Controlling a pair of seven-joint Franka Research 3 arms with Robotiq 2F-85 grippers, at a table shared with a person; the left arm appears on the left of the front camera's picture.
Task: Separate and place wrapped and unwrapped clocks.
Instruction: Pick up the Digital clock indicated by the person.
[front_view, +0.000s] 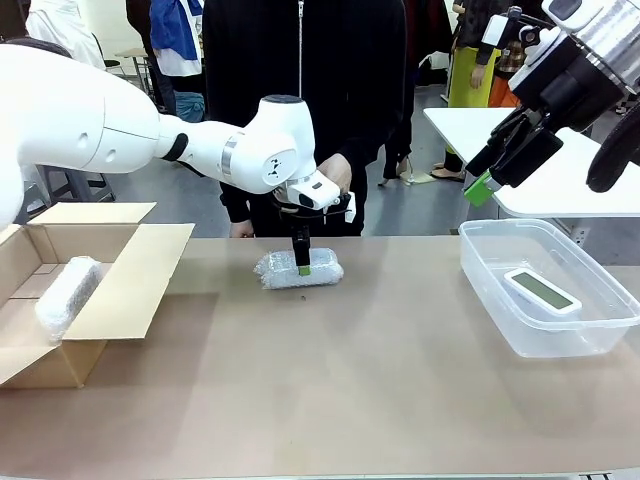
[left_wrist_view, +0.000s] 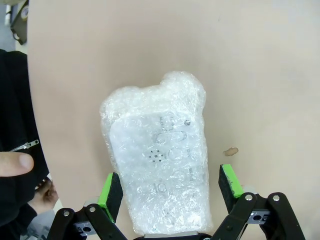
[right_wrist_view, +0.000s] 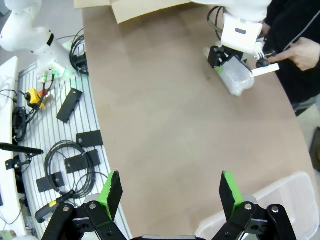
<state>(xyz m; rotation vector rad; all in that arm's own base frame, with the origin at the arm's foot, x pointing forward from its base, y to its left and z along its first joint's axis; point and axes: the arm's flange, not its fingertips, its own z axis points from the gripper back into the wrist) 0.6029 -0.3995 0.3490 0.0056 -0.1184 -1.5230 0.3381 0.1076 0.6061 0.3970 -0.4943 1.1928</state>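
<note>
One wrapped clock (front_view: 298, 270), an oblong bubble-wrap bundle, lies on the table in front of the person. My left gripper (front_view: 303, 262) points down onto it. In the left wrist view the bundle (left_wrist_view: 157, 160) sits between the open green pads (left_wrist_view: 112, 192), which stand apart from its sides. A second wrapped clock (front_view: 68, 295) lies in the cardboard box (front_view: 110, 300) at the left. The unwrapped white clock (front_view: 541, 290) with a grey-green screen rests in the clear plastic bin (front_view: 490, 290) at the right. My right gripper (front_view: 485, 185) hangs open high above that bin, holding nothing (right_wrist_view: 171, 192).
A person in black stands at the far edge, one hand (right_wrist_view: 300, 52) close to the left wrist. Cables and black parts (right_wrist_view: 65, 160) lie on a rack beside the table. A white table (front_view: 560, 170) stands behind at the right. Bare tabletop (front_view: 350, 380) spreads across the middle.
</note>
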